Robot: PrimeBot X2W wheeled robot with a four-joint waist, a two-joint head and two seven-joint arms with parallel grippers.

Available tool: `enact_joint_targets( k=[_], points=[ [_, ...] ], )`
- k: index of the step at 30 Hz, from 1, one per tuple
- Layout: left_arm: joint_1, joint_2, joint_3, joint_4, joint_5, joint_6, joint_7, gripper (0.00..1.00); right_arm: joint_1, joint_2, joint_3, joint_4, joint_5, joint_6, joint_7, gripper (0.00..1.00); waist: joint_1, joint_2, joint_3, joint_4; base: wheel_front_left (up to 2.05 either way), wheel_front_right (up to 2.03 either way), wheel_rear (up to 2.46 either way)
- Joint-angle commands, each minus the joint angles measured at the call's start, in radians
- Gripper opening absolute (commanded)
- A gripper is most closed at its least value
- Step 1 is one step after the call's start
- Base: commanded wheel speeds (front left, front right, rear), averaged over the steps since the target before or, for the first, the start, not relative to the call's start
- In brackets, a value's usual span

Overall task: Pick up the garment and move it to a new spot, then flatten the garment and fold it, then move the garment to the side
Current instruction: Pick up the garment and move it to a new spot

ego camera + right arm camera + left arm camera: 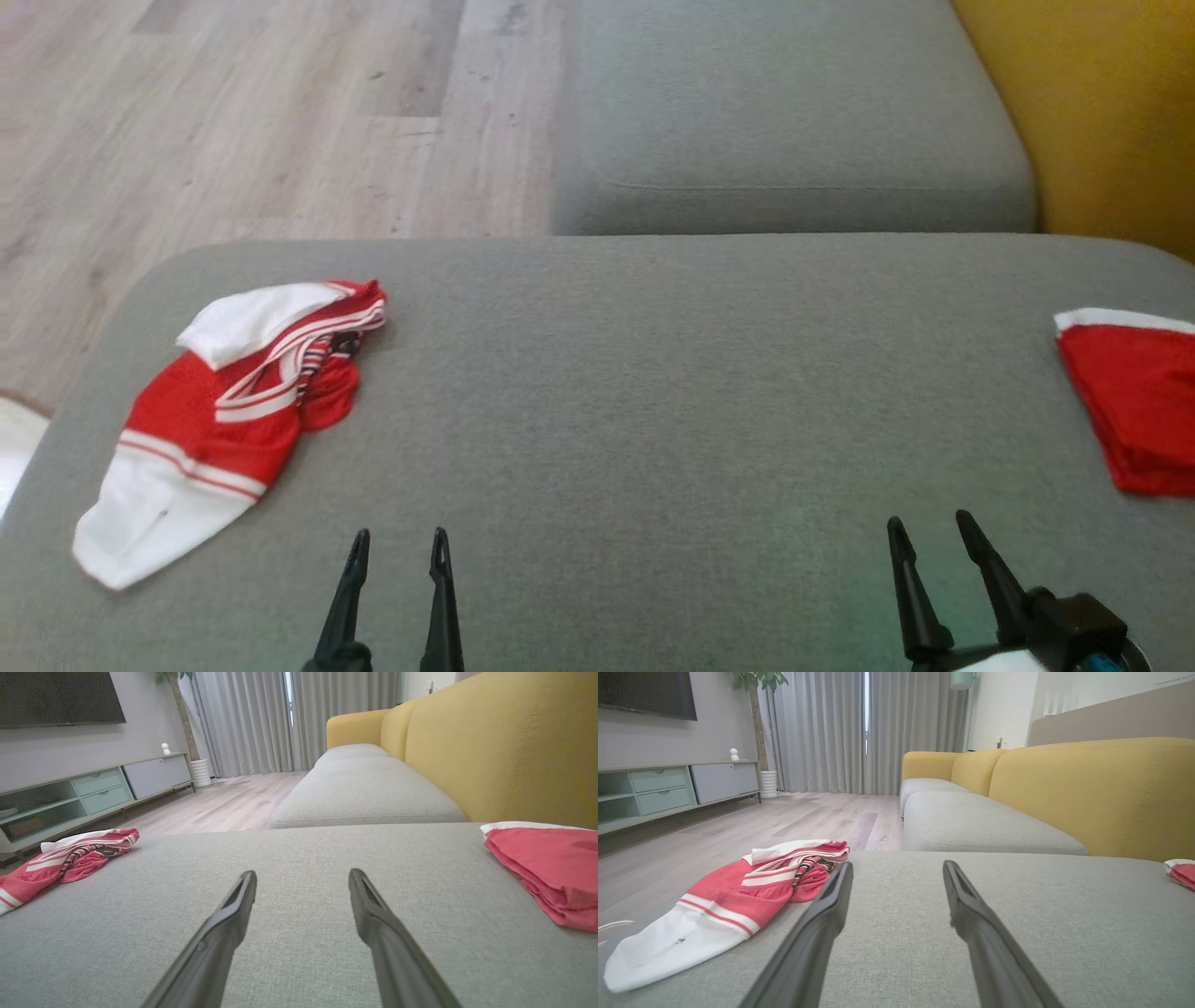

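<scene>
With our left pincer (400, 537) and right pincer (929, 519) both spread and empty at the near edge of the cushion (653, 392), the crumpled garment (224, 411) lies at the left by the rim, where a shallow pinch could catch one layer and drag it onto the floor (233, 112).

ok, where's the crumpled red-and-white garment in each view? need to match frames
Head view: garment mid-left on the grey cushion.
Left wrist view: garment lower left, reaching the left edge.
Right wrist view: garment at the far left edge, mid-height.
Shared landmark: folded red cloth at the right edge of all three views.
</scene>
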Motion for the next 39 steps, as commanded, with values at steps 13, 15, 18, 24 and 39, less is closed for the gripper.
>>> enact_joint_targets(
  k=[13, 15, 18, 24, 39],
  points=[
    [-0.050, -0.004, 0.072, -0.034, 0.014, 0.007, -0.005, 1.00, -0.061, 0.015, 0.020, -0.035, -0.006, 0.007, -0.011, 1.00, 0.0000, -0.0001, 0.031, 0.229, 0.00, 0.00, 0.00],
    [-0.050, -0.004, 0.076, -0.036, 0.017, 0.006, -0.005, 1.00, -0.062, 0.016, 0.019, -0.035, -0.005, 0.007, -0.011, 1.00, 0.0000, -0.0001, 0.034, 0.244, 0.00, 0.00, 0.00],
    [-0.056, -0.004, 0.092, -0.042, 0.023, 0.006, -0.005, 1.00, -0.062, 0.019, 0.019, -0.034, -0.005, 0.007, -0.011, 1.00, 0.0000, -0.0001, 0.043, 0.286, 0.00, 0.00, 0.00],
    [-0.067, -0.004, 0.130, -0.054, 0.042, -0.001, -0.005, 1.00, -0.053, 0.020, 0.016, -0.035, -0.012, 0.007, -0.011, 1.00, 0.0000, -0.0001, 0.068, 0.344, 0.00, 0.00, 0.00],
    [-0.583, 0.096, 0.210, -0.029, 0.078, -0.127, 0.006, 1.00, -0.148, -0.199, 0.034, -0.101, -0.026, 0.007, -0.011, 1.00, 0.0000, -0.0001, 0.391, 0.335, 0.00, 0.00, 0.00]
  ],
)
